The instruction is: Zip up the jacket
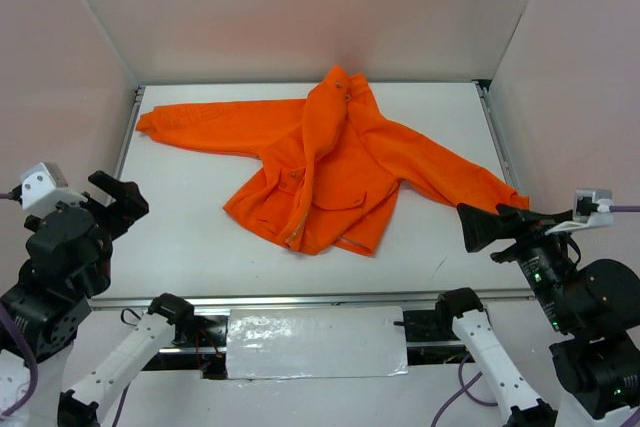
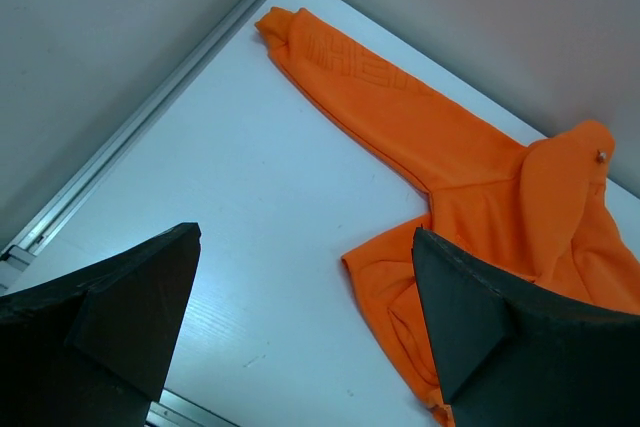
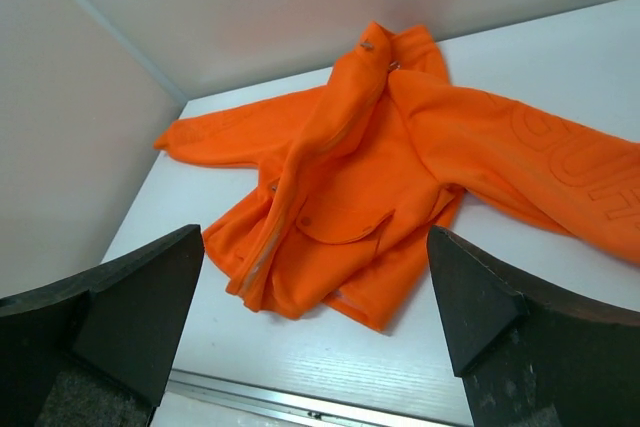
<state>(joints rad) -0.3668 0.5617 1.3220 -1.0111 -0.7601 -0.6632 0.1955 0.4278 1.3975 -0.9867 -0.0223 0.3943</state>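
A glossy white panel sits between the two arm bases at the near edge, just in front of a near rail bordering the white worktop. The left fingers hang spread wide and empty over the near left corner. The right fingers are likewise parted and hold nothing at the near right.

The bright orange jacket lies on the far half of the worktop, around its middle. Its stand-up collar points to the far edge, close to the back wall. One sleeve stretches left toward the far left corner; the other runs down to the right, and its cuff ends near the right edge, close by the right fingers in the overhead view. The front is not closed: one panel is folded over the other, and a pale zipper strip shows along its edge. A flap pocket faces up, and raised lettering marks both sleeves.

Plain pale walls close in the worktop: the back wall, a left wall and a right wall. A side rail runs along the worktop's left edge at the foot of the left wall, with a matching one on the right. The surface is smooth and white, with faint specks in the near part.
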